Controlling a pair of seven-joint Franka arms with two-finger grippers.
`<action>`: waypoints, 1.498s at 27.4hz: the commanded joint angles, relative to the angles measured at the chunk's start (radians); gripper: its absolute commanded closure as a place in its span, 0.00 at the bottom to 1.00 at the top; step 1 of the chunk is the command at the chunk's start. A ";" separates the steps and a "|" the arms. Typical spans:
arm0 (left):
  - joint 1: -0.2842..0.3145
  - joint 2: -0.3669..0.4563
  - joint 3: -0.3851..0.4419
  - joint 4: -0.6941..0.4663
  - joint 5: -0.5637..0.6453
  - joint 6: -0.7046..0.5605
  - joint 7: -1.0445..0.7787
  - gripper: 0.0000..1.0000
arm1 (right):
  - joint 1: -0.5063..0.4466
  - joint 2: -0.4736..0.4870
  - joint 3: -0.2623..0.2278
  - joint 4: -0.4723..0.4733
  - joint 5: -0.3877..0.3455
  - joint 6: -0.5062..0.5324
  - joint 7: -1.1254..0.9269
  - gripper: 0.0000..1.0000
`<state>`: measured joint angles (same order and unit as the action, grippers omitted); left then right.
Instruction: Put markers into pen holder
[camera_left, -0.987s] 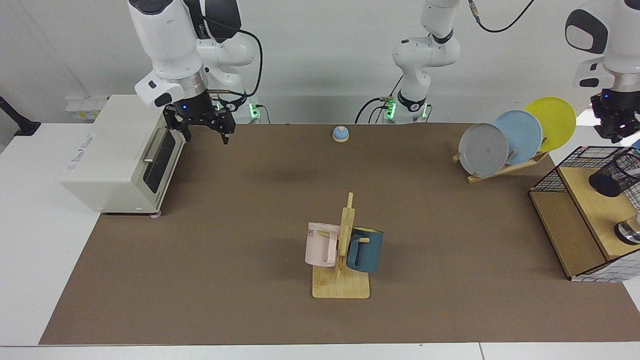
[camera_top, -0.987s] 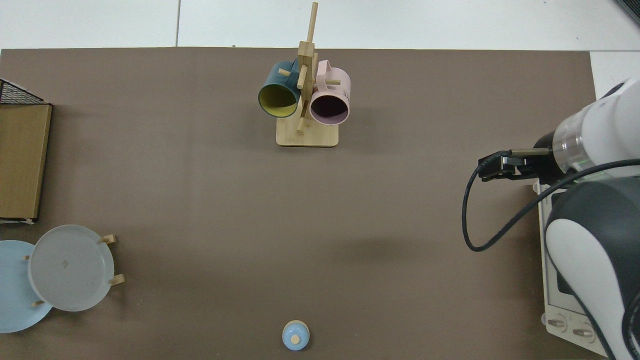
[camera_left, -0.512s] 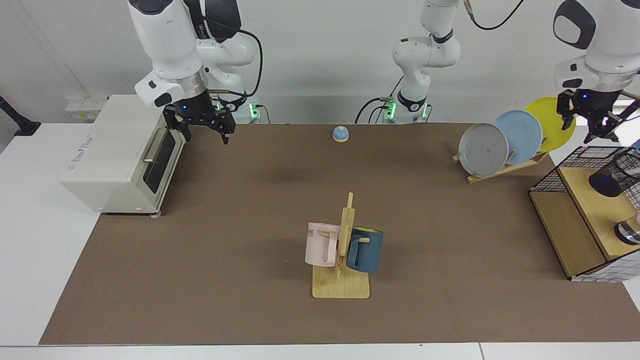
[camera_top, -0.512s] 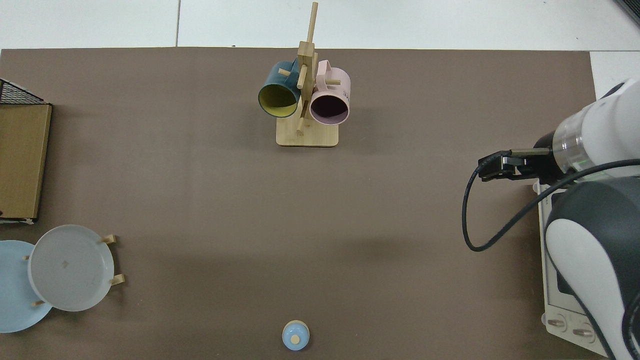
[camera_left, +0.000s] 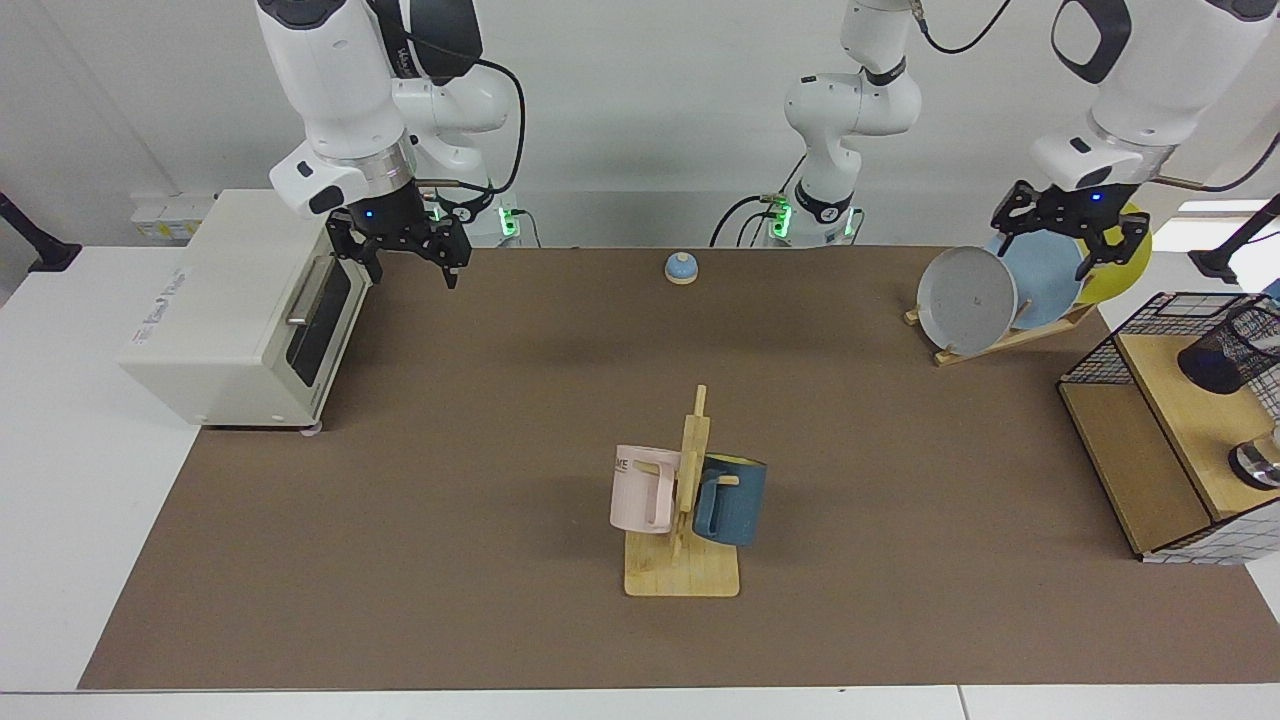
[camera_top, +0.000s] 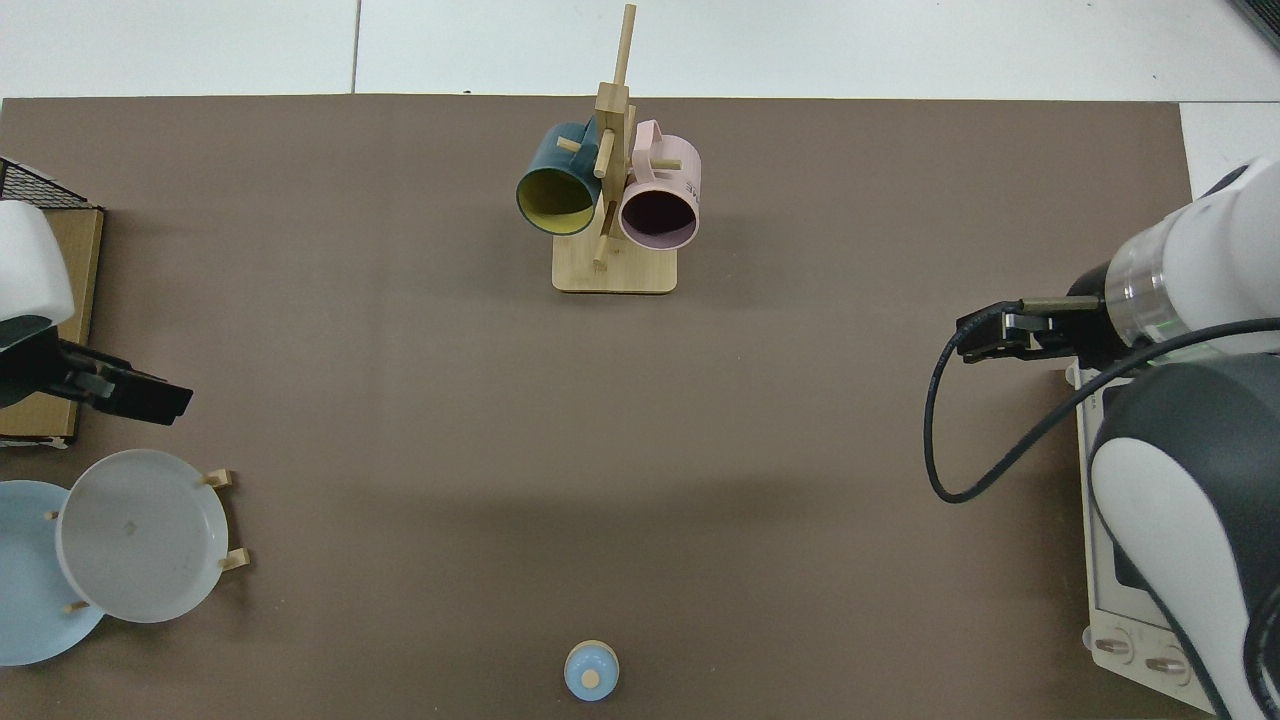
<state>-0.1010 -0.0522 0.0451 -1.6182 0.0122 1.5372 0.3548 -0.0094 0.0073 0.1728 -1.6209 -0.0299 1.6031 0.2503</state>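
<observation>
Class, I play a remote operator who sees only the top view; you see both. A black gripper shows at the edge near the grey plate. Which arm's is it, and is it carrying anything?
Observer: It is the left gripper, in front of the plates; its fingers are spread and hold nothing.
Operator: I cannot find the pen holder.
Observer: The pen holder lies tilted on the wooden shelf inside the wire frame, past your view's edge.
Operator: And the other arm?
Observer: The right gripper hangs open above the mat, beside the toaster oven.

pen holder (camera_left: 1232, 348): cut by frame edge | marker: not visible
</observation>
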 joint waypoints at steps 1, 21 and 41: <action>0.006 0.054 0.007 0.090 -0.049 -0.066 -0.060 0.00 | -0.017 0.008 0.011 0.019 0.010 -0.020 -0.019 0.00; 0.010 0.063 0.021 0.147 -0.017 -0.120 -0.071 0.00 | -0.017 0.008 0.011 0.019 0.010 -0.020 -0.019 0.00; 0.012 0.023 0.010 0.081 0.002 -0.086 -0.076 0.00 | -0.017 0.008 0.011 0.019 0.010 -0.020 -0.019 0.00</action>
<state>-0.0960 -0.0008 0.0637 -1.4999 -0.0055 1.4301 0.2871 -0.0094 0.0074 0.1728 -1.6209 -0.0299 1.6031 0.2503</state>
